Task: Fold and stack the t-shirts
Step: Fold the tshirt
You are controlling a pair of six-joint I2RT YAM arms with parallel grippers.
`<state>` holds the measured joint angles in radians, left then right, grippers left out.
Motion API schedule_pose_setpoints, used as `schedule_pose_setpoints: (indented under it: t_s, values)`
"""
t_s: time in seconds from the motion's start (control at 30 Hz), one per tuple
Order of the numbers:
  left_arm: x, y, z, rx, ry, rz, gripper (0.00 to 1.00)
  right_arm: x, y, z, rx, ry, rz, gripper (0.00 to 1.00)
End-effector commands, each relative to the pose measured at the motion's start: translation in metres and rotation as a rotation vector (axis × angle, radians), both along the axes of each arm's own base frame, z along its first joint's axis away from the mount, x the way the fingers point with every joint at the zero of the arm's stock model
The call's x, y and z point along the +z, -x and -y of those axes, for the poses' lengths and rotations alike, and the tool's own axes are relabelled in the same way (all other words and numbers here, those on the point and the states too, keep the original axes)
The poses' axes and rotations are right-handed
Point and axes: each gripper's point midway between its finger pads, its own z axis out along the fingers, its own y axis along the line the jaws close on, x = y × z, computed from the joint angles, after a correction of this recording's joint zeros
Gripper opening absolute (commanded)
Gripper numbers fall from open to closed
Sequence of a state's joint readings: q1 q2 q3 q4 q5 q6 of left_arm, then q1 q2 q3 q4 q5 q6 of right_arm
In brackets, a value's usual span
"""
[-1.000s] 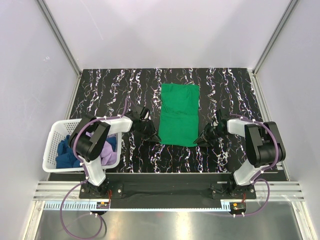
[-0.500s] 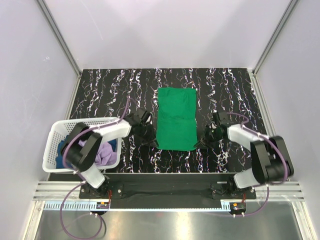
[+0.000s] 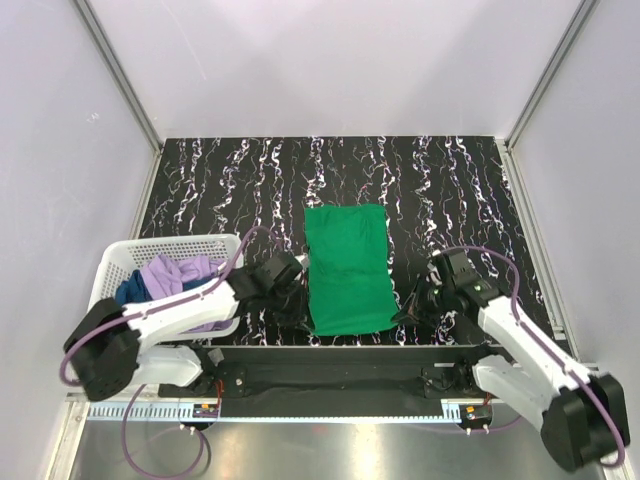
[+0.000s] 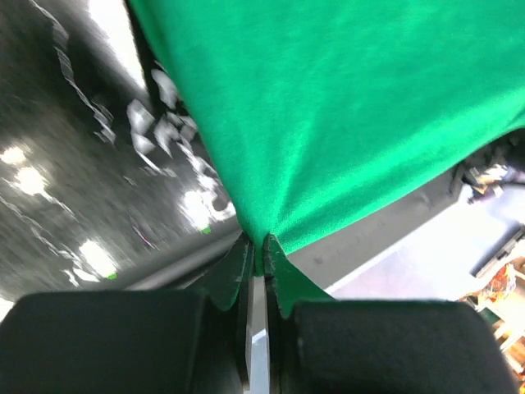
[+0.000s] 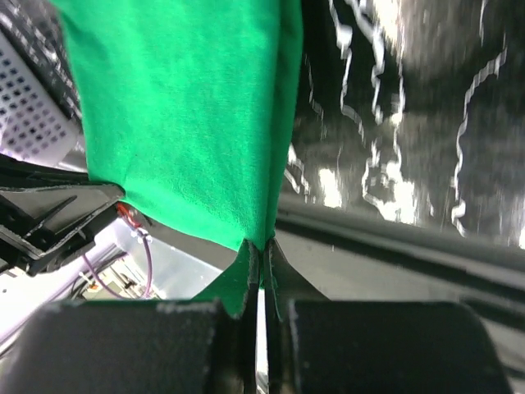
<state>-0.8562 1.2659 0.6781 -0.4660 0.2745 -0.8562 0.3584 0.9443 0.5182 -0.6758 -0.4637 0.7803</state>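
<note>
The left arm's fingers (image 4: 249, 253) are clenched on a pinch of the green t-shirt (image 4: 344, 107) at its near left corner. The cloth fans out tight from the tips. The right arm's fingers (image 5: 253, 256) are clamped the same way on the near right corner, where a doubled edge of the shirt runs straight up from the tips.

From above, the green t-shirt (image 3: 348, 265) lies as a long folded rectangle on the black marbled tabletop (image 3: 220, 190). Its near hem sits close to the tabletop's near edge, between the two arms. Both wrist views show the held corners raised just above that edge, with the frame rail below. Bare marbled surface shows past the far hem to the back wall, and to the right of the shirt.

To the left, near the left arm, stands a white lattice basket (image 3: 106, 272) with the lilac t-shirt (image 3: 175, 272) and the dark blue t-shirt (image 3: 130, 290) heaped inside. It is apart from the green one.
</note>
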Motion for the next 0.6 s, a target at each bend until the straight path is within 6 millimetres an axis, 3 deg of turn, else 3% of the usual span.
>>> schedule_pose_setpoints:
  t_s: [0.0, 0.13, 0.3, 0.33, 0.43, 0.53, 0.57]
  values:
    - [0.013, 0.009, -0.007, 0.036, -0.013, 0.023, 0.0, 0.002, 0.025, 0.009, -0.02, 0.03, -0.061, 0.0]
    - [0.023, 0.018, -0.009, 0.035, -0.002, 0.017, 0.0, 0.003, 0.035, 0.01, -0.005, 0.024, -0.077, 0.0]
    - [0.053, 0.014, -0.009, 0.027, 0.005, 0.054, 0.0, 0.034, 0.028, 0.013, 0.01, 0.046, -0.01, 0.0]
    - [0.059, 0.012, -0.007, 0.025, 0.01, 0.065, 0.0, 0.049, 0.021, 0.011, 0.012, 0.038, 0.03, 0.0]
    - [0.078, 0.006, 0.002, 0.016, 0.033, 0.078, 0.0, 0.063, 0.011, 0.009, 0.021, 0.041, 0.049, 0.0]
    - [0.095, -0.005, 0.015, 0.014, 0.059, 0.075, 0.0, 0.085, -0.011, 0.004, 0.04, 0.048, 0.113, 0.0]
    - [0.096, -0.014, 0.015, 0.024, 0.052, 0.072, 0.0, 0.084, -0.02, 0.003, 0.042, 0.07, 0.108, 0.0]
